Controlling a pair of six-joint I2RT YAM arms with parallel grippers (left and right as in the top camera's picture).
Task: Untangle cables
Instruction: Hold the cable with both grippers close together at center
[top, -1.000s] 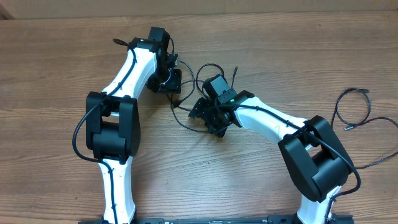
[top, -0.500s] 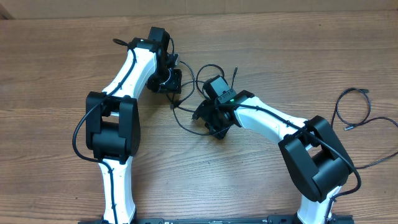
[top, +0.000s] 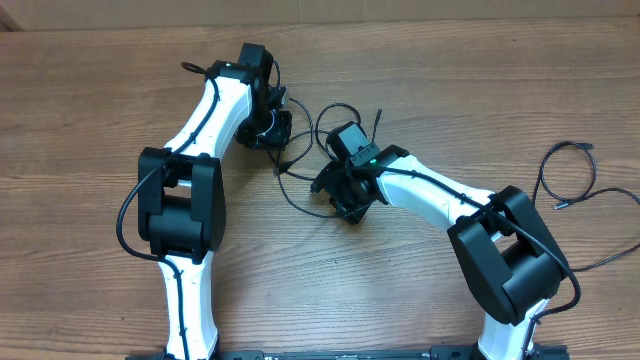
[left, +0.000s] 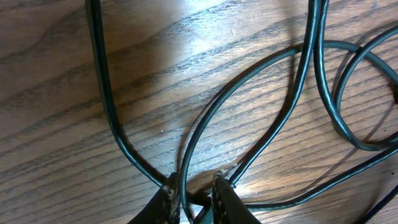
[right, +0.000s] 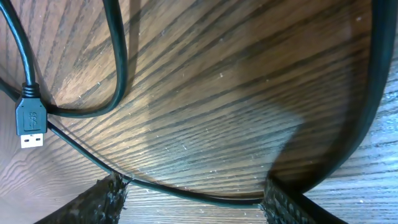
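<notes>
- Overhead: we see the cables (top: 286, 163) looped on the table (top: 100, 80) just beside the left pincer (top: 272, 130), with the right pincer (top: 338, 192) beyond them.
- Left wrist: the left pincer (left: 194, 198) is clenched on the cables (left: 292, 93).
- Right wrist: the right pincer (right: 196, 199) is released — fingers spread wide.

Both the left gripper (left: 194, 196) and right gripper (right: 193, 199) are cut off by the lower edges, so only their tips are seen. The cables (left: 107, 93) are cropped on all sides; overhead, their crossing is hidden, seemingly beneath the wrists (top: 352, 160).
</notes>
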